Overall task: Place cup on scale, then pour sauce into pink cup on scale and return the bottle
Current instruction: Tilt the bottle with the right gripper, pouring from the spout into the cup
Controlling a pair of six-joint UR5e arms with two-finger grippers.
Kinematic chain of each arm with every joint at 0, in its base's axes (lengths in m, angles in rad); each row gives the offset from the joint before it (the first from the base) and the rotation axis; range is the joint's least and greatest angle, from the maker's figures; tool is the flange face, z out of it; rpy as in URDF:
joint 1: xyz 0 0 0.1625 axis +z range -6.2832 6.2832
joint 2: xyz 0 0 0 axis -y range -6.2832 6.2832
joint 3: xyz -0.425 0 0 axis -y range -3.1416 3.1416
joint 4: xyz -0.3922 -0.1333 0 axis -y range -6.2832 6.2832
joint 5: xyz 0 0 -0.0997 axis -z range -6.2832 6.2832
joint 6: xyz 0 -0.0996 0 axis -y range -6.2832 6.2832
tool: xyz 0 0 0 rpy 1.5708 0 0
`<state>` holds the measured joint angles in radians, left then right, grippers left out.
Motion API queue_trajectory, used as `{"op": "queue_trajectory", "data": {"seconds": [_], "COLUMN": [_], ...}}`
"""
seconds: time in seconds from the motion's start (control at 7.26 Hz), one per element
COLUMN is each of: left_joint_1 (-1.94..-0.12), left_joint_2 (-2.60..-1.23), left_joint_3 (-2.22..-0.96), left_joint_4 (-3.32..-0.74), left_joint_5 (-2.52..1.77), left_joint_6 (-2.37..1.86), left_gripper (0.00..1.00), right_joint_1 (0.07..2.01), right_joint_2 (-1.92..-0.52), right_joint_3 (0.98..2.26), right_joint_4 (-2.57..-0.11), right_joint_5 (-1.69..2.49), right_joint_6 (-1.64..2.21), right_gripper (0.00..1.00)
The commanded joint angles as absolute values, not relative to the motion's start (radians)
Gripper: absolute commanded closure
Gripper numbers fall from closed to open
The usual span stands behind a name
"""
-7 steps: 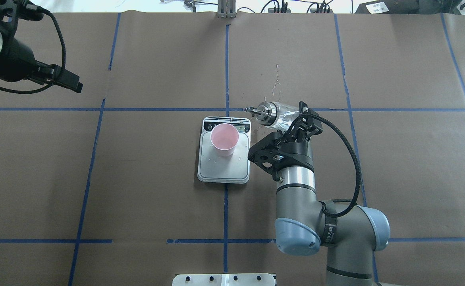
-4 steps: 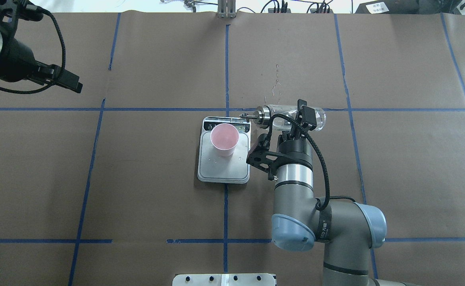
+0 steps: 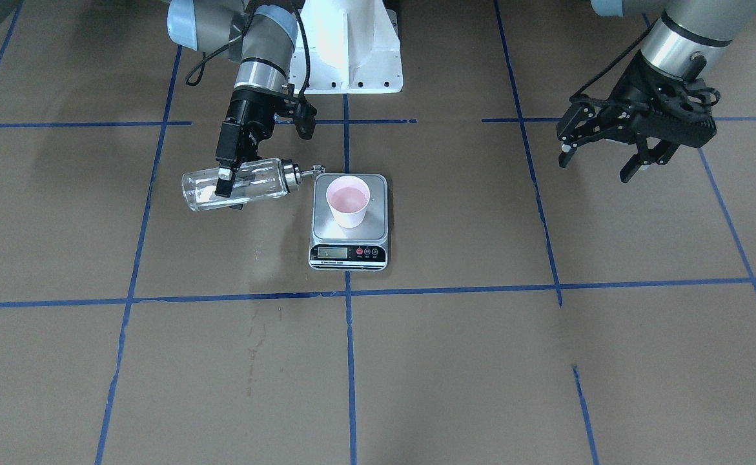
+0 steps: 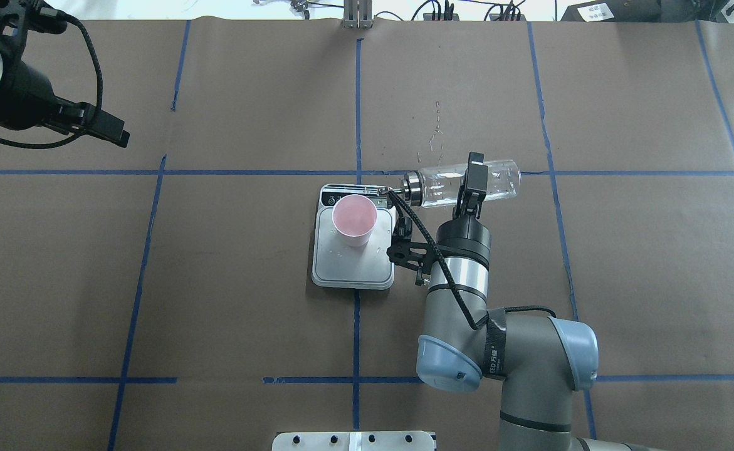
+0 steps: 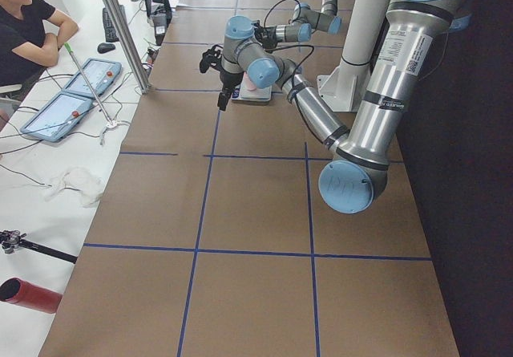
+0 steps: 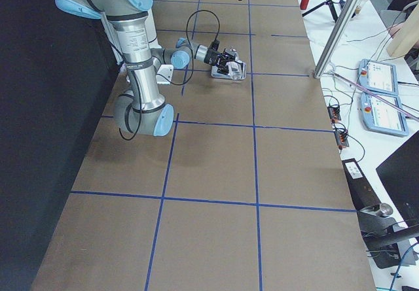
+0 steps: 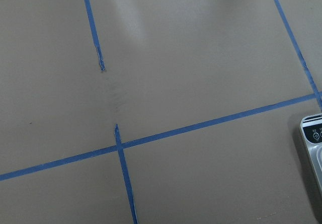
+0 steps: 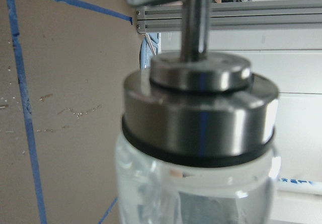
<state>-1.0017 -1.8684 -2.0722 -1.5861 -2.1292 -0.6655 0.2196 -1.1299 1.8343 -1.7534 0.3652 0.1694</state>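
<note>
The pink cup point(image 4: 354, 216) stands upright on the silver scale point(image 4: 354, 270) at the table's middle; the front-facing view shows the same cup point(image 3: 348, 200) and scale point(image 3: 350, 253). My right gripper point(image 4: 473, 180) is shut on the clear glass bottle point(image 4: 439, 186), which lies almost horizontal in the air. Its silver spout points at the cup and hangs over the scale's corner, just short of the rim. The right wrist view is filled by the bottle's cap point(image 8: 201, 113). Far out on my left side, my left gripper point(image 3: 600, 160) hangs open with nothing in it.
Small dried spots point(image 4: 437, 133) mark the brown paper beyond the bottle. The white robot base point(image 3: 345, 51) stands behind the scale. A person point(image 5: 24, 28) sits at a side table with tablets point(image 5: 64, 108). The scale's edge point(image 7: 314, 143) shows in the left wrist view.
My right wrist has rolled, bringing the bottle down to nearly horizontal, and its spout has stayed at the scale's corner. The left arm, the cup and the scale have stayed still.
</note>
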Motion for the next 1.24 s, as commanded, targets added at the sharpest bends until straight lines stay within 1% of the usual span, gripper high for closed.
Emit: {"op": "queue_trajectory", "data": {"seconds": [0.0,0.28,1.1], "left_joint_1": [-1.002,-1.002,-1.0], "left_joint_2": [-1.867,-1.867,-1.867], "left_joint_3": [-2.072,-2.072,-2.072], "left_joint_4": [-1.586,-1.586,-1.586], "left_joint_5": [-2.129,-2.129,-2.129], "left_joint_6": [-0.666,-0.666,-0.673], "left_gripper": [0.0,0.0,0.0], "right_joint_1": [0.222,0.222,0.222], "right_joint_2": [-1.111,-1.098,-1.083], "right_joint_3": [1.804,1.783,1.772], "right_joint_4": [-1.763,-1.764,-1.764], "right_joint_5": [0.353,0.321,0.255], "right_joint_6": [0.108,0.081,-0.086], "right_gripper": [1.0,1.0,1.0]}}
